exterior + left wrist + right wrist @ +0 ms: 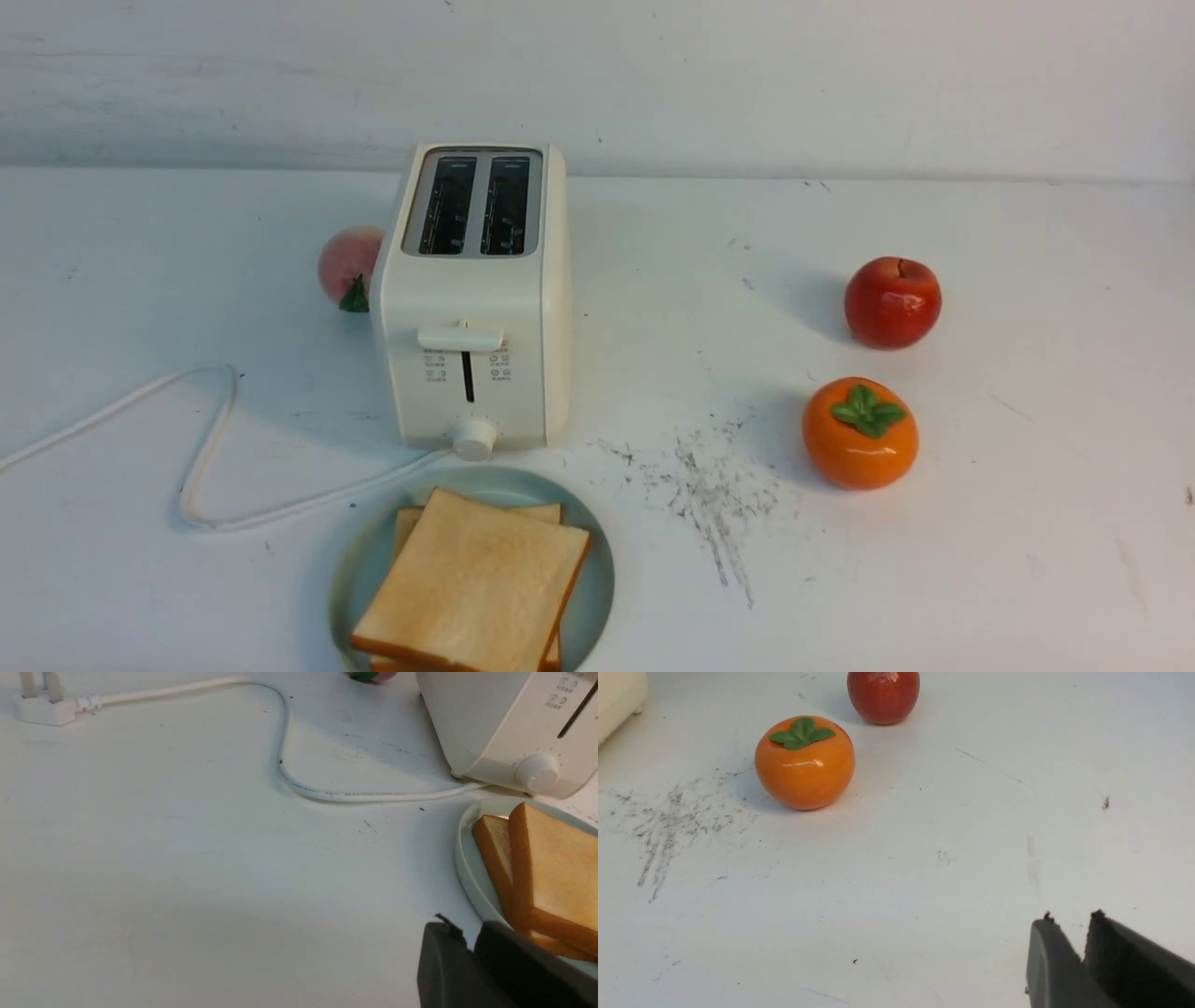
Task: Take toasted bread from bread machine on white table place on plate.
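Two slices of toasted bread point(476, 583) lie stacked on the plate point(372, 560), close in front of the bread machine point(476, 299). Both dark slots of the bread machine are empty. No arm shows in the front view. In the left wrist view my left gripper point(467, 935) hovers just off the plate's rim point(467, 868), beside the toasted bread point(556, 872); its tips stand a little apart, holding nothing. In the right wrist view my right gripper point(1072, 921) is over the bare white table point(924, 882), with a narrow gap between its tips and nothing in it.
A peach point(347, 263) sits behind the bread machine's left side. A red apple point(892, 301) and an orange persimmon point(860, 432) stand to the right. The white cord point(205, 448) loops across the left of the table to its plug point(39, 707). Dark scuffs point(714, 495) mark the middle.
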